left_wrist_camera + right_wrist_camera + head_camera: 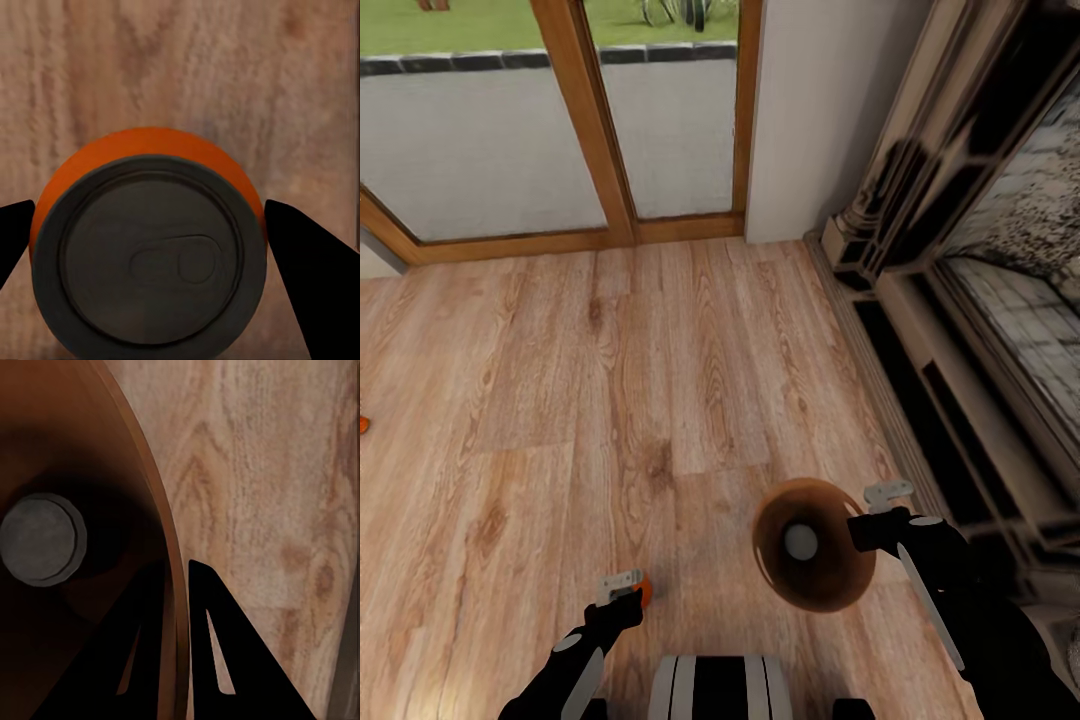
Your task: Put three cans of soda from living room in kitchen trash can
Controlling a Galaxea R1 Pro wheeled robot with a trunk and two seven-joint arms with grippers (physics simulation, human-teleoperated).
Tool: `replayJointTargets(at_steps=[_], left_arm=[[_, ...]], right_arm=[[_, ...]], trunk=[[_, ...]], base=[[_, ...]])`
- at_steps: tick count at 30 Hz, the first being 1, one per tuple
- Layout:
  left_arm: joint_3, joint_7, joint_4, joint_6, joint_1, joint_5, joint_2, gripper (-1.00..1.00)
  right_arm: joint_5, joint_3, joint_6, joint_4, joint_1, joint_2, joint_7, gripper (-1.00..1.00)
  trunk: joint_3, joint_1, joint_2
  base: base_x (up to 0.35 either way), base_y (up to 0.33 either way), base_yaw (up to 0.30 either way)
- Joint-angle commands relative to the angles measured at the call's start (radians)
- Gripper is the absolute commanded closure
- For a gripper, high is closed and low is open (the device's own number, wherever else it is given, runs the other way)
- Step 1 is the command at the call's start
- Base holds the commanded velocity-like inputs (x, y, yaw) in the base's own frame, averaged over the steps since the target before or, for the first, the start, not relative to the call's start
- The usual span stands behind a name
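Observation:
An orange soda can [150, 255] with a grey metal top stands upright between the two black fingers of my left gripper [150, 206], which press its sides just above the light wood floor. In the head view the same can [646, 590] peeks out beside the left gripper [625, 585]. My right gripper [865, 525] is shut on the rim of the trash can [810, 580], one finger inside and one outside the brown wall [90, 435]. One can stands inside the bin, its grey top [41, 538] up and its colour hidden. A small orange bit [363, 425] shows at the left edge.
The ornate fireplace [970, 250] and its dark hearth edge run along the right side, close to my right arm. Wood-framed glass doors [590, 130] close the far end, next to a white wall [810, 110]. Light wood floor [660, 380] stretches between.

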Motion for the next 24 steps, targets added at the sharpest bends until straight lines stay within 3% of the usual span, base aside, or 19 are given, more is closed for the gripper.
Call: replayJointTargets(at_steps=[1,24], left_arm=[[0.0,0.001,0.0,0.0,0.0,0.0,0.0,1.0],[-0.002,-0.001,-0.001,0.0,0.0,0.0,-0.001,1.0]], right_arm=[[-0.014,0.0,0.0,0.0,0.0,0.0,0.006,1.0],[-0.014,0.0,0.0,0.0,0.0,0.0,0.006,1.0]], trunk=[[0.003,-0.004,0.007],[0.075,-0.092,0.168]], base=[[0.0,0.0,0.0],[0.0,0.0,0.0]])
